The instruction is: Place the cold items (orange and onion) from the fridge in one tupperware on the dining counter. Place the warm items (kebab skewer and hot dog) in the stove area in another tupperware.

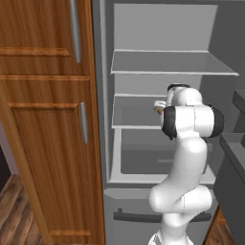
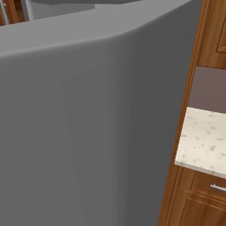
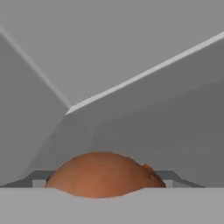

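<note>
You see the arm (image 1: 187,143) reaching into the open fridge (image 1: 162,72) at its middle shelf (image 1: 134,115) | onion (image 3: 103,175) right up against the hand (image 3: 103,186), between dark fingertips (image 3: 39,177) | grip or open: cannot tell

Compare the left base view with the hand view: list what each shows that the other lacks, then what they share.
Left base view alone: the white arm reaching into the open fridge, its glass shelves, the bottom drawer handle and the wooden cabinet beside it. Hand view alone: a close look at a rounded orange-brown item, which could be the orange or the onion, low in the frame. Shared: the fridge's grey interior walls.
</note>
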